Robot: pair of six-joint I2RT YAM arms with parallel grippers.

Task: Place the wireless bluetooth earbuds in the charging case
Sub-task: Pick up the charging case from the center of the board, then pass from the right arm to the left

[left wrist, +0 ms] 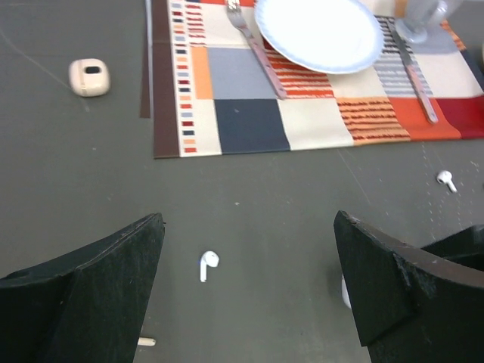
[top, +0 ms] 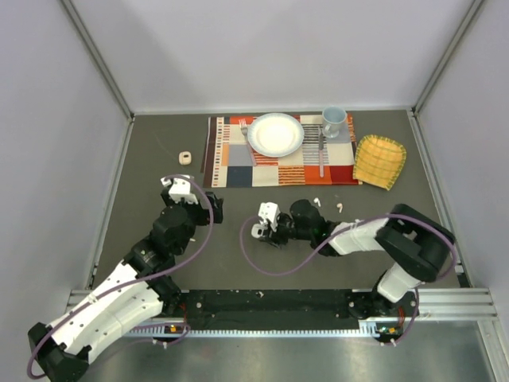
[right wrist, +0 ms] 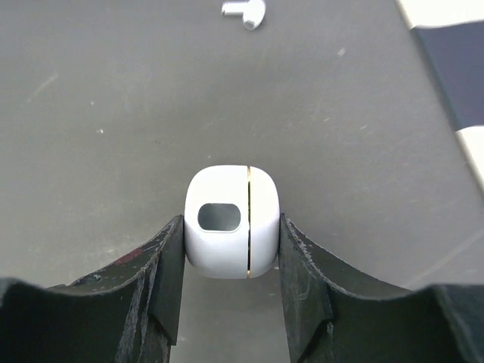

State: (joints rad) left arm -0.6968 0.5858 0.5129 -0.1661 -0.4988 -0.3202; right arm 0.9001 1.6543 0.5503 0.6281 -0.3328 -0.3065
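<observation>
Slip risk: rounded white charging case (right wrist: 231, 243) pinched only at its side walls by the right gripper (right wrist: 231, 227); could squirt forward out of the jaws or twist if squeezed harder.
Lid risk: seam shut, so no earbud can go in until it is opened.
Left-side risk: tiny white earbud (left wrist: 208, 265) easily nudged away by a descending finger.
White case: closed, contents hidden.
Beige case (left wrist: 89, 77): closed, well ahead and left of the left jaws.
Right jaws: closed on the white case, a finger on each side.
Left gripper (left wrist: 248, 219): spread wide, holding nothing.
Earbuds: one on the table between the left jaws; second earbud (left wrist: 446, 179) ahead, beyond the right finger.
</observation>
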